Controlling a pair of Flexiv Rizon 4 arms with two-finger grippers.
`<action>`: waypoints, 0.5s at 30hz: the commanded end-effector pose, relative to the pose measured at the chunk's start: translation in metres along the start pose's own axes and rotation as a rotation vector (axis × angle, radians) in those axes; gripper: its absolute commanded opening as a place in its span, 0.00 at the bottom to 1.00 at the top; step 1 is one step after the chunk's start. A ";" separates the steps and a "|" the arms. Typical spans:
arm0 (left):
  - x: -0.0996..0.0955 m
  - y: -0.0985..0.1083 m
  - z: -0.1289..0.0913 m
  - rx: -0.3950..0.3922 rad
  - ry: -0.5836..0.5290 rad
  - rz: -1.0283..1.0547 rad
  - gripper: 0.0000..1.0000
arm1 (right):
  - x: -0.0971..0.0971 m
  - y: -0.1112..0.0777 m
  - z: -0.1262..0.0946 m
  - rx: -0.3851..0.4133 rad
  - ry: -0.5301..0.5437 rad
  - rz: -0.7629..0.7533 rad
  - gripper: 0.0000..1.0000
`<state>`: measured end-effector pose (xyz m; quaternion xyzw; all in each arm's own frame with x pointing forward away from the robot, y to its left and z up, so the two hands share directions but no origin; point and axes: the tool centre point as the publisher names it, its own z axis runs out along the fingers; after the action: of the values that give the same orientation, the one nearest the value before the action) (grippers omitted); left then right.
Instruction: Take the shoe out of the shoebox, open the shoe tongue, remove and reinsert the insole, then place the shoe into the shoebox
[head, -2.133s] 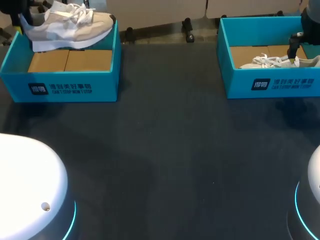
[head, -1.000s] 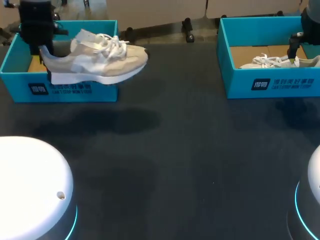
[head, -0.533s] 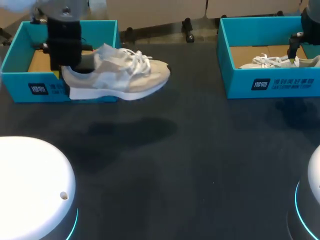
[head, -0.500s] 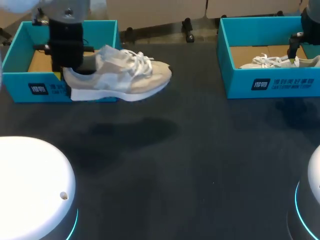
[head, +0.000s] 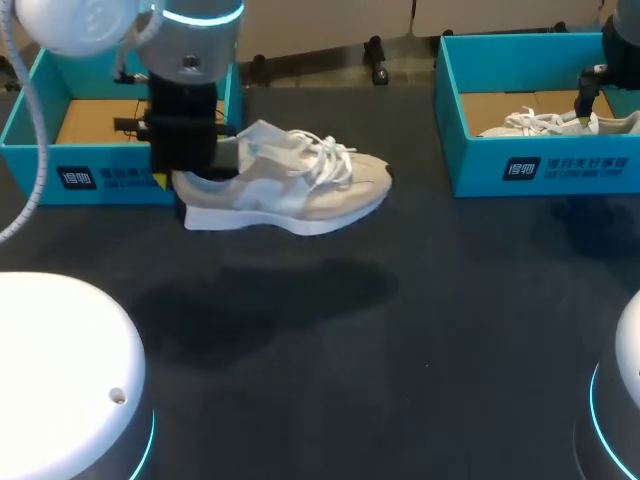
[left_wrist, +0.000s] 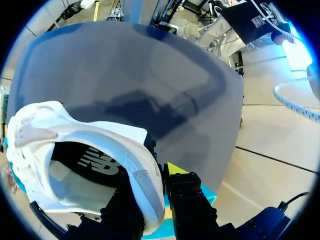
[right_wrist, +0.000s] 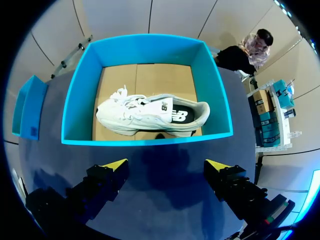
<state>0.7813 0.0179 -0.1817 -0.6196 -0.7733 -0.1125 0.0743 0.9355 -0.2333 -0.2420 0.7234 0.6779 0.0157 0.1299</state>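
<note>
A beige and white shoe (head: 290, 185) hangs in the air over the dark table, right of the left blue shoebox (head: 110, 175). My left gripper (head: 190, 170) is shut on the shoe's heel collar (left_wrist: 147, 187), one finger inside the shoe and one outside. In the left wrist view the shoe's dark insole (left_wrist: 85, 162) shows inside the opening. A second white shoe (right_wrist: 150, 115) stands upright in the right blue shoebox (right_wrist: 147, 140). My right gripper (right_wrist: 165, 167) hovers open above the near wall of that box, holding nothing.
The left shoebox stands at the table's back left with only its cardboard floor (head: 100, 118) showing. The right shoebox (head: 540, 165) stands at the back right. The dark table top (head: 400, 330) stretches between and in front of them.
My left arm has carried the shoe out of the left box, rightward and toward the table's middle. The right arm has not moved.
</note>
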 end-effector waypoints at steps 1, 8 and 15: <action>-0.012 -0.005 0.000 0.020 0.004 0.000 0.00 | 0.000 -0.001 0.000 -0.002 0.000 0.001 1.00; -0.035 -0.035 0.007 0.036 -0.013 0.041 0.00 | 0.000 -0.001 0.000 -0.002 0.000 0.001 1.00; -0.046 -0.055 0.014 0.053 -0.041 0.041 0.00 | 0.000 -0.001 0.000 -0.002 0.000 0.001 1.00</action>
<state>0.7398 -0.0324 -0.2075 -0.6353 -0.7642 -0.0784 0.0790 0.9354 -0.2334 -0.2420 0.7235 0.6778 0.0157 0.1299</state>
